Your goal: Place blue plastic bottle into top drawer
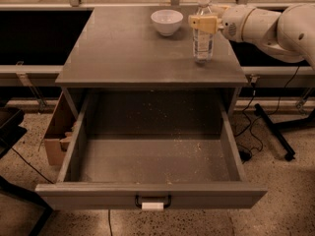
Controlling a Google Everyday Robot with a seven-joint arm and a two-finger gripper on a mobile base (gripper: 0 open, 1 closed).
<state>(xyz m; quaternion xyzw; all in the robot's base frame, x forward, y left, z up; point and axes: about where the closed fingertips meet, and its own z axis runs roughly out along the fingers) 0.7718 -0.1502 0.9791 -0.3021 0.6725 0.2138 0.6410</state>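
Blue plastic bottle (203, 45) stands upright on the grey cabinet top (123, 53), towards its right side and short of the near edge, with the gripper (203, 22) reaching in from the right and its tan fingers (196, 22) closed around the shoulder just under the white cap. That high hold is what worries me: the blue plastic bottle is tall and slick, so once lifted it may swing below the grip or slide through it. The white bowl (167, 21) sits just to the left and a little farther back, so a leftward sweep could knock it. The better path looks to be towards me, over the cabinet's near edge, then down. The top drawer (152, 156) is pulled fully out, wide and bare, so there is plenty of room to land. Its side walls and front panel (147, 195) are the lips to clear, and a release from too high would likely tip the bottle onto its side.
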